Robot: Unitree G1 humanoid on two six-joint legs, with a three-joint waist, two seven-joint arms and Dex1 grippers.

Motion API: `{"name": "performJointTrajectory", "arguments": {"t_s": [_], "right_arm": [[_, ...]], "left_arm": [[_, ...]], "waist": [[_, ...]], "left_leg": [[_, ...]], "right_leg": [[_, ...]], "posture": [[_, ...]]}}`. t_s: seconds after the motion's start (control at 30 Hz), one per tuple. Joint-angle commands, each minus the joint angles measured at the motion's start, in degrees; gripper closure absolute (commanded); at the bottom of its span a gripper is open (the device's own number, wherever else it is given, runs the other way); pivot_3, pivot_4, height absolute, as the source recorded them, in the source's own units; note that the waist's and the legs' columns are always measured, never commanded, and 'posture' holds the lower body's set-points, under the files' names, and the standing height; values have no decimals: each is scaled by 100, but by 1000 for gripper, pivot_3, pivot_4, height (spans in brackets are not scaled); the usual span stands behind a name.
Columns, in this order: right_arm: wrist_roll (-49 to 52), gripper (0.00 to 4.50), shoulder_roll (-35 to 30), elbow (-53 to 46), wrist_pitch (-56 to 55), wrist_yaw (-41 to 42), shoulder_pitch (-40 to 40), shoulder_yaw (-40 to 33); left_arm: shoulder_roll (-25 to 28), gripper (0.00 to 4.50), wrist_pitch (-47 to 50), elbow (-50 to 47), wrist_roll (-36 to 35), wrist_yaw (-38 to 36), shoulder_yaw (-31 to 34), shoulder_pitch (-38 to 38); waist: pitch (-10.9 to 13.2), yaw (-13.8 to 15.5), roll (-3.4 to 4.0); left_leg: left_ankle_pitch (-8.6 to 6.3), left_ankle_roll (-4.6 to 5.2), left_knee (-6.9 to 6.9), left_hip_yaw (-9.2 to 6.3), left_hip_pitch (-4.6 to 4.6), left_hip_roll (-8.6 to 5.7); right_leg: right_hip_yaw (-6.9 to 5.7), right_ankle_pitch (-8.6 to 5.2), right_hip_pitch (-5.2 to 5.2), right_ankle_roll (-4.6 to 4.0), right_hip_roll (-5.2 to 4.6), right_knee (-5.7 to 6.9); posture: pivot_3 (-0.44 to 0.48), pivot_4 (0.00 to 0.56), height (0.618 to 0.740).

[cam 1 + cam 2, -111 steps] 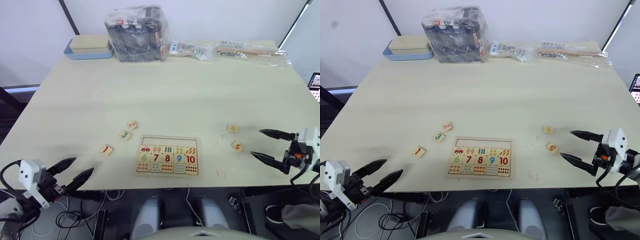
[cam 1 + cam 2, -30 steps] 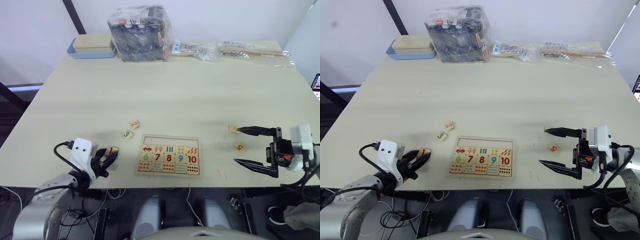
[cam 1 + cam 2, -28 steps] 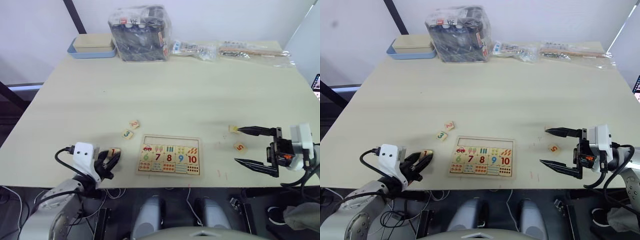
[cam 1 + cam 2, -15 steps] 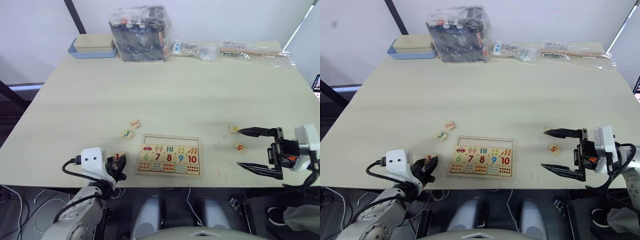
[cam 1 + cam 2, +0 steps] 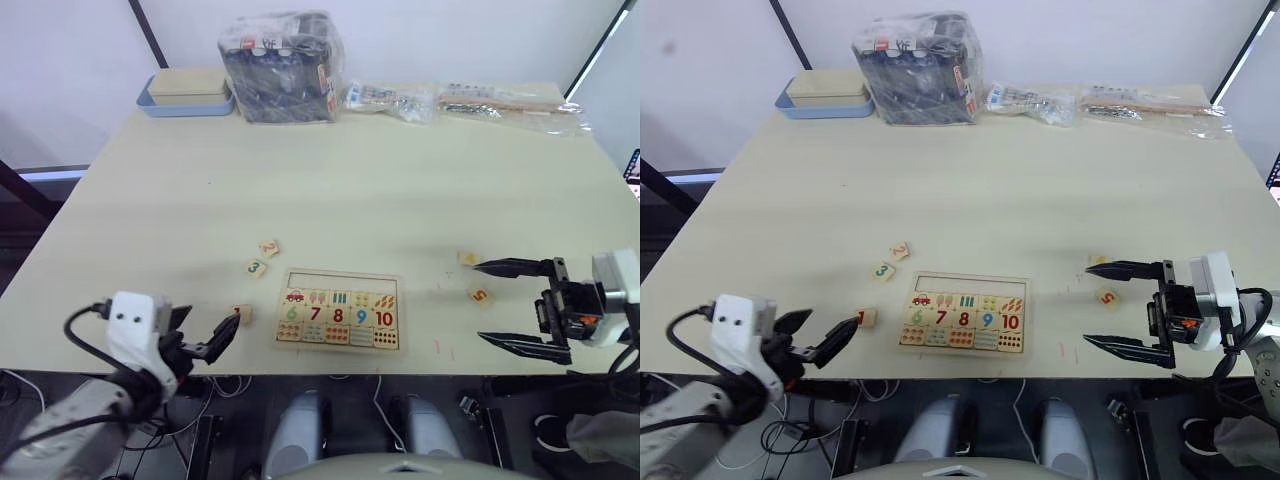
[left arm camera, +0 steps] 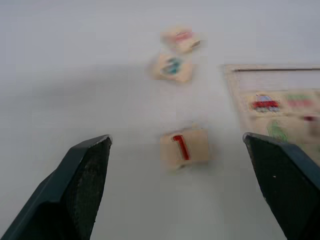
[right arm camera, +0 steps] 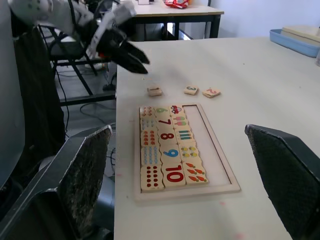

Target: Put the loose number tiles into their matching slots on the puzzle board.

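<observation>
The puzzle board (image 5: 338, 322) lies flat near the table's front edge, its top row of slots empty. All five loose number tiles sit on the table (image 5: 330, 190). Tile 1 (image 5: 241, 314) rests just left of the board; tile 3 (image 5: 256, 267) and tile 2 (image 5: 268, 247) lie beyond it, near each other. Tile 5 (image 5: 479, 294) and tile 4 (image 5: 467, 258) lie to the board's right.

The left gripper (image 5: 205, 342) hangs at the front edge, fingers spread wide and empty, tile 1 ahead of the gap between them. The right gripper (image 5: 510, 304) is likewise spread wide and empty, with tile 5 on the table below its fingers.

Risks, as judged: tile 1 is thin and close to the table edge, so a low or skewed closing could flick it off the table or against the board's rim. A careless reach on the right could knock tile 5 or tile 4 away.
</observation>
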Motion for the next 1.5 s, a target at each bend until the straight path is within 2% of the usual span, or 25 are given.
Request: {"name": "performJointTrajectory", "arguments": {"t_s": [0.03, 0.1, 0.23, 0.33, 0.43, 0.57, 0.77, 0.87, 1.3, 1.4, 1.43, 1.5], "right_arm": [[194, 0, -27, -306, 119, -110, 48, -122], [243, 0, -40, -408, 191, -174, 104, -160], [364, 0, -62, -631, 302, -303, 314, -358], [366, 0, -71, -739, 292, -344, 447, -427], [379, 0, -83, -852, 310, -395, 522, -479], [395, 0, -82, -991, 347, -479, 623, -558], [361, 0, -84, -1039, 330, -494, 728, -613], [331, 0, -66, -1018, 294, -477, 757, -604], [110, 0, 79, -844, 52, -458, 713, -464], [83, 0, 100, -819, 25, -452, 696, -446], [77, 0, 102, -808, 17, -448, 693, -445], [69, 0, 102, -788, 9, -441, 681, -442]], "left_arm": [[1087, 22, -1035, 1188, 48, -2162, 253, -34], [1732, 22, -1625, 1949, 210, -3240, 116, -165], [2705, 22, -2845, 3535, 786, -4756, -574, -797], [3019, 22, -3908, 4594, 1320, -5566, -1318, -1478], [2976, 22, -4716, 5346, 1856, -5955, -2198, -2381], [2682, 22, -5272, 5934, 2303, -6073, -2984, -3233], [2451, 22, -5616, 6239, 2602, -6001, -3442, -3585], [2369, 688, -5802, 6320, 2768, -5836, -3534, -3614], [2186, 688, -6112, 6404, 2831, -5412, -3519, -3470], [2172, 1541, -6255, 6491, 2845, -5369, -3519, -3484], [2176, 2012, -6298, 6521, 2854, -5360, -3528, -3491], [2188, 2012, -6382, 6568, 2873, -5353, -3550, -3499]], "waist": [[2, 0, 2], [4, -2, 4], [11, -1, 13], [14, -17, 17], [15, -20, 15], [16, -13, 12], [18, -29, 3], [18, -25, 3], [18, -13, 3], [17, -17, 3], [17, -21, 3], [17, -23, 3]], "left_leg": [[0, 0, -1, 1, -1, 0], [0, 0, -2, 4, -2, 1], [-1, -1, -5, 10, -7, 1], [-1, 0, -8, 26, -10, 0], [-1, 0, -10, 28, -18, 3], [-1, 0, -10, 28, -19, 4], [-1, 0, -9, 30, -21, 5], [-1, 1, -8, 28, -20, 6], [-1, 1, -4, 26, -13, 6], [-1, 1, -4, 27, -12, 6], [-1, 1, -4, 27, -12, 6], [-1, 1, -4, 27, -13, 6]], "right_leg": [[0, 0, -1, 0, 0, -2], [-1, 0, -4, 1, 0, -3], [-2, -1, -9, 1, -4, -5], [1, 0, -17, 2, -14, -9], [1, 1, -25, 2, -12, -9], [0, 2, -23, 3, -11, -8], [3, 3, -21, 4, -8, -7], [2, 3, -21, 5, -7, -5], [2, 5, -17, 9, -8, -2], [2, 5, -17, 10, -8, -2], [2, 5, -17, 10, -8, -2], [2, 5, -17, 10, -8, -2]], "posture": [[0, 150, 740], [0, 150, 740], [0, 150, 740], [0, 150, 740], [0, 150, 740], [0, 150, 740], [0, 150, 740], [0, 150, 740], [0, 150, 740], [0, 150, 740], [0, 150, 740], [0, 150, 740]]}}
